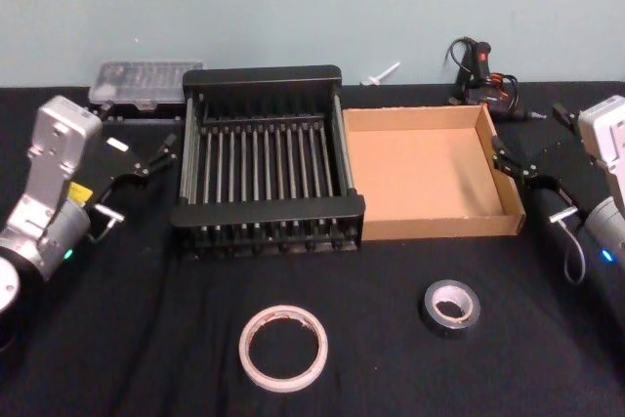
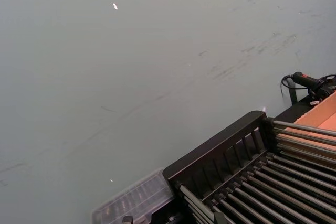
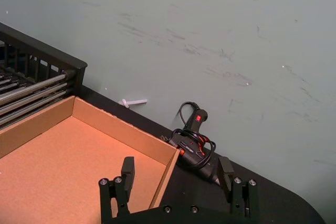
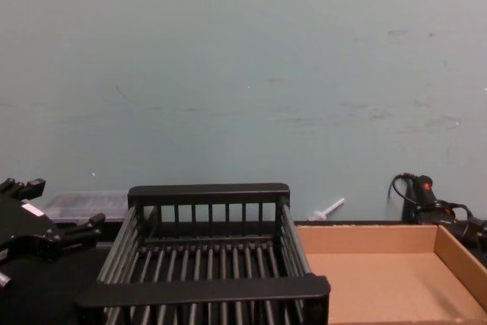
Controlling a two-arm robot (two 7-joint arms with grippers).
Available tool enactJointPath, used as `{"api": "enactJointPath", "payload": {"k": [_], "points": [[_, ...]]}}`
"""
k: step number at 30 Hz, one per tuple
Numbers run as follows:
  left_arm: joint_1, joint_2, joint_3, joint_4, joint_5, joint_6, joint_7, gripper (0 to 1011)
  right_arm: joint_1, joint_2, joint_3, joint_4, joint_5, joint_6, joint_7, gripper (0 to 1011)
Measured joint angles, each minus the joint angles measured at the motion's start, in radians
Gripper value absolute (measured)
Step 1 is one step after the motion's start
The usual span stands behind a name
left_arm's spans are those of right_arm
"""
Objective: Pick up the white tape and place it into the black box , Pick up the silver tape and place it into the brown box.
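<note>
Left gripper (image 1: 161, 158) spread, empty; I'd lower it squarely over the flat white tape roll (image 1: 283, 347), straddling one wall.

At the head view's left and right edges, silver-grey arm housings (each with a small teal light) carry the black left gripper (image 1: 156, 155) and right gripper (image 1: 532, 155), screw-studded.

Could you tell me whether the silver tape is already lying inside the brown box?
No, the silver tape lies on the black table in front of the brown box, whose floor is bare.
</note>
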Motion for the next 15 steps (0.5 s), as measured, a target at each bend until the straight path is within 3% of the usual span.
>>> {"api": "enactJointPath", "payload": {"k": [15], "points": [[0.0, 0.0, 0.0, 0.0, 0.0, 0.0, 0.0, 1001, 0.0, 0.0, 0.0, 0.0, 0.0, 0.0, 0.0, 1000]]}}
